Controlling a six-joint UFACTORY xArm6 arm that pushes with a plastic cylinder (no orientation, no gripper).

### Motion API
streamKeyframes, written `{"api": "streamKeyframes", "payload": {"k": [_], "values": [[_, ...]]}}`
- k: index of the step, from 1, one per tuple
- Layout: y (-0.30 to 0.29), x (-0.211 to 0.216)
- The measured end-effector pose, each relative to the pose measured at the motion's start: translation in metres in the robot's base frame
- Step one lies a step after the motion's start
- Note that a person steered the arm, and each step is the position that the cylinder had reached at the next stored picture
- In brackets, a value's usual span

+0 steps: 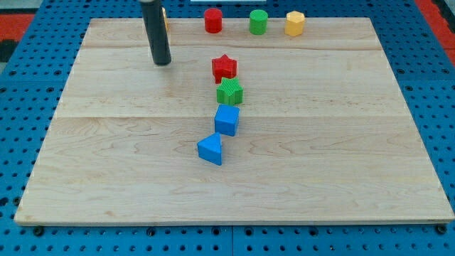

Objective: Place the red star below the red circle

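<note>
The red star [224, 67] lies on the wooden board [106, 163], a little above its middle. The red circle [213, 20] stands near the board's top edge, above the star and slightly to its left. My tip [163, 62] rests on the board to the left of the red star, well apart from it, and below and left of the red circle. It touches no block.
A green star-like block [229, 92] sits just below the red star, then a blue cube [227, 119] and a blue triangle [210, 149]. A green circle [258, 21] and a yellow hexagon [295, 23] stand at the top. A yellow block [164, 16] hides behind the rod.
</note>
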State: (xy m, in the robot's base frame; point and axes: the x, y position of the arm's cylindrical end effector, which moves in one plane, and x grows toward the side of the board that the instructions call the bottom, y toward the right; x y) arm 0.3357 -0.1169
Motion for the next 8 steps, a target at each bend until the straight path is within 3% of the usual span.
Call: {"api": "streamKeyframes", "payload": {"k": [2, 4, 5, 6, 7, 8], "values": [[0.112, 0.042], [0.17, 0.013], [0.133, -0.002], [0.129, 0.024], [0.098, 0.022], [0.056, -0.01]]}}
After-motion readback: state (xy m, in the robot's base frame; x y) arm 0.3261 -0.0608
